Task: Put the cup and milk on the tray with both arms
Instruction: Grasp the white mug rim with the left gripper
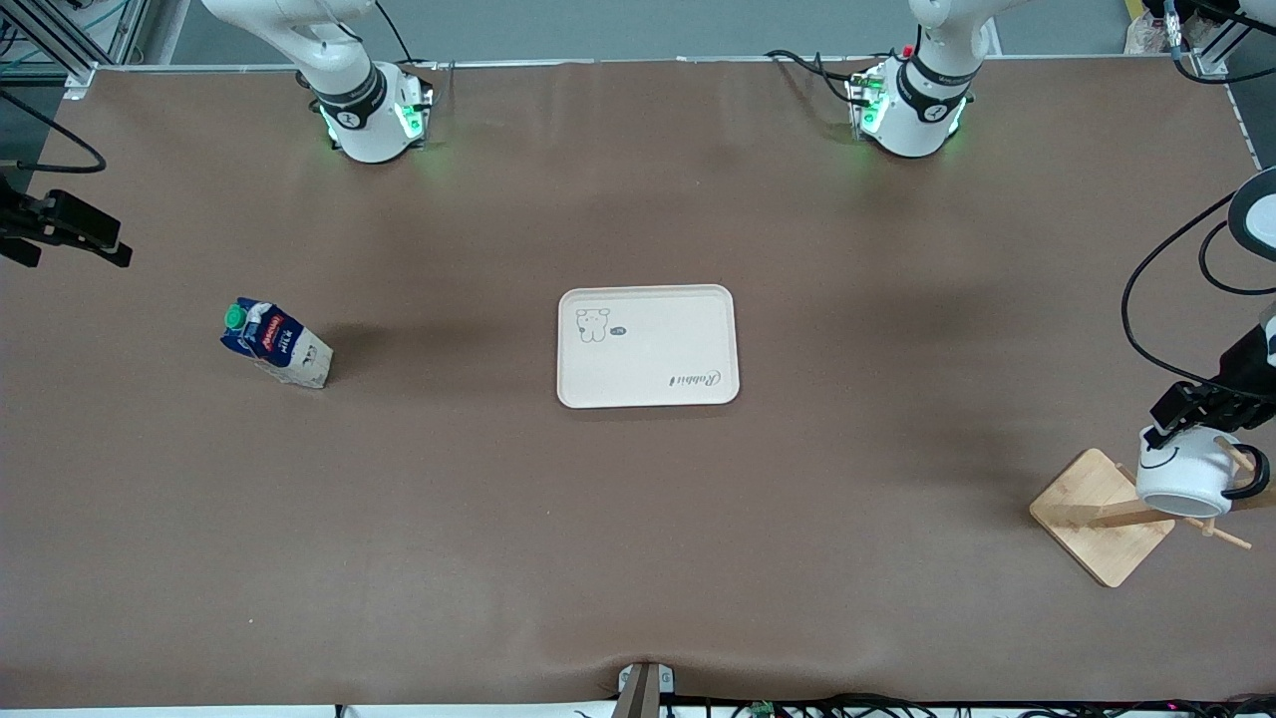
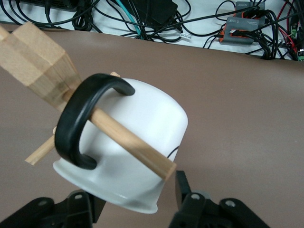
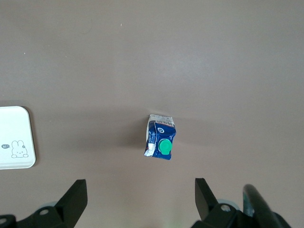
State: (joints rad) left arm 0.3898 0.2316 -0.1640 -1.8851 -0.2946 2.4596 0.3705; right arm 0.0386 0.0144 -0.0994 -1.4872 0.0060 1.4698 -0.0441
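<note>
The white cup with a black smiley face hangs by its black handle on a wooden peg of a rack. My left gripper is over it, open, with one finger on each side of the cup near its rim; I see no squeeze. The milk stands tilted on the table toward the right arm's end. My right gripper is open and empty, high over the table beside the milk. The cream tray lies empty at the table's middle.
The rack has a square wooden base and a post near the left arm's end, close to the front camera. Cables and power bricks lie off the table edge. A corner of the tray shows in the right wrist view.
</note>
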